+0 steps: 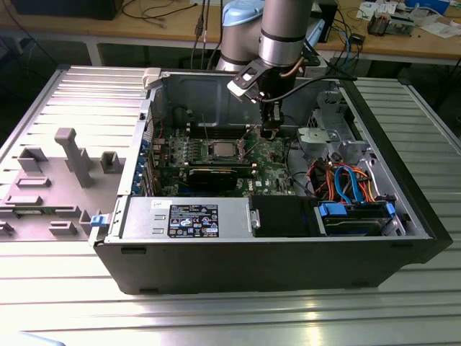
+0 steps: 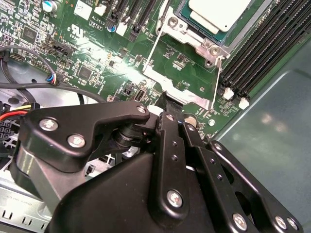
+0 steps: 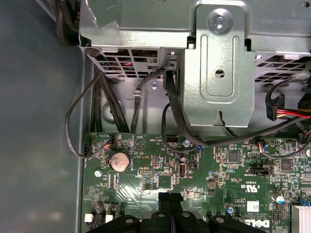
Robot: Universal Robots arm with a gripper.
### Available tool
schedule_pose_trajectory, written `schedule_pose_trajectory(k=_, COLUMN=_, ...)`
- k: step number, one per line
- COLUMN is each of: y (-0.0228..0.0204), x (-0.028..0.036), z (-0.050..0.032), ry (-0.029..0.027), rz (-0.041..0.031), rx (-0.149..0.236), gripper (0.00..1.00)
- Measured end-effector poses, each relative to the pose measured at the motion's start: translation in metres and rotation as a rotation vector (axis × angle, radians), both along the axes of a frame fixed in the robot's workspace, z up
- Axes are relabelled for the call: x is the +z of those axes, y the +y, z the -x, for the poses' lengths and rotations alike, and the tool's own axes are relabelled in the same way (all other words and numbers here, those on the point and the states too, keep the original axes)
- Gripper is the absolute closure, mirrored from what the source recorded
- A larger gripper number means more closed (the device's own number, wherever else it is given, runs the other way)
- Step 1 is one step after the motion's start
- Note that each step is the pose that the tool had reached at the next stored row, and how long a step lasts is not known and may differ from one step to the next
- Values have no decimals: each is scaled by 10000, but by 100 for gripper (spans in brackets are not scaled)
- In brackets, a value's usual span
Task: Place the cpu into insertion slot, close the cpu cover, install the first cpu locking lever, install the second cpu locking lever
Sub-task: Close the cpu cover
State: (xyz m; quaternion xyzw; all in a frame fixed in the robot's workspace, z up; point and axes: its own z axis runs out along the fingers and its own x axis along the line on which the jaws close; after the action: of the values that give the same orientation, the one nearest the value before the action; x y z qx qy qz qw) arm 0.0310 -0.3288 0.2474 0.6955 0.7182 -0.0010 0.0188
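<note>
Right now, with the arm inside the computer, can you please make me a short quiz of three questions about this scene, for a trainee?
1. True or false: the gripper holds the cpu.
2. In the exterior view, the gripper hangs: A) directly over the cpu; B) over the motherboard, to the exterior view's right of the cpu; C) to the exterior view's left of the cpu.
3. Fill in: in the first wrist view, the round silver part on the motherboard is a ____.
Key: 1 false, the cpu lies apart from it, silver top up; 2 B; 3 coin cell battery.
</note>
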Motion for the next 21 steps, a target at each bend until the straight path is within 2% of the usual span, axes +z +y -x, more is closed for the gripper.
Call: schedule_pose_trajectory(k=21, y=0, x=-1, z=32, ry=0, rz=0, rx=0, gripper=89)
